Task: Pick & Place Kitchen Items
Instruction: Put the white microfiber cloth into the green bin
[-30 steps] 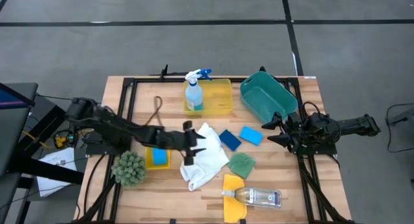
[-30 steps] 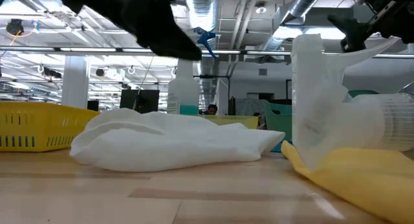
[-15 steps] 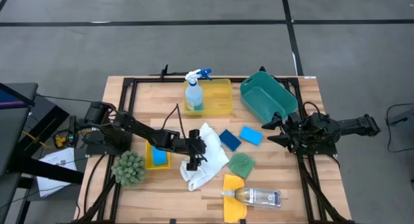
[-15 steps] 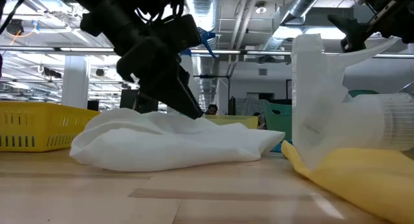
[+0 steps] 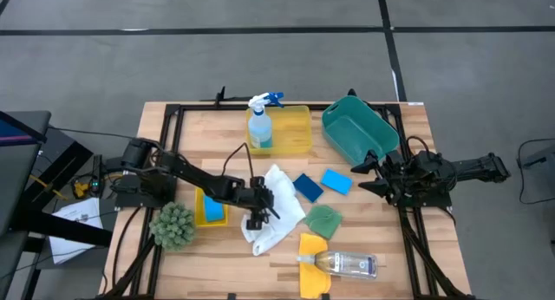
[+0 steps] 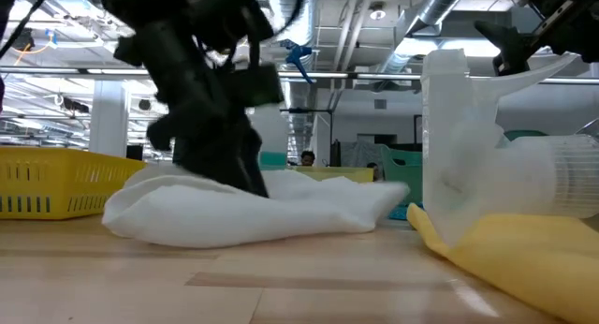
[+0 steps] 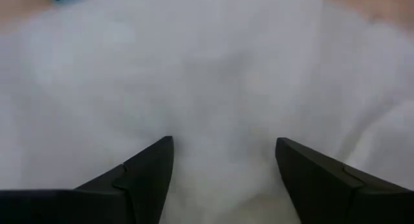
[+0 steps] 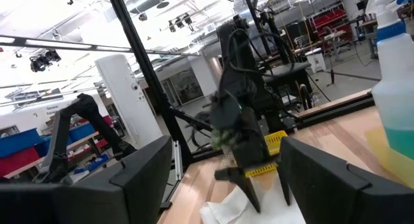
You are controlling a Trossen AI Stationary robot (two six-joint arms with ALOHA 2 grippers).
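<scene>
White cloth (image 5: 276,209) crumpled mid-surface, soft folds. Left pincer (image 7: 223,160) spread wide over it, gripping nothing. Right pincer (image 8: 223,179) open, empty, parked at right edge. Wooden surface (image 5: 191,135); warehouse room behind.

Wooden table (image 5: 191,127) – white cloth (image 5: 279,209), clear bottle (image 5: 347,264), sponges (image 5: 323,183)

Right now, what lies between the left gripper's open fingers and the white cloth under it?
Nothing: the left wrist view shows only white cloth in the gap of the left gripper, and the high view shows it down on the cloth.
</scene>
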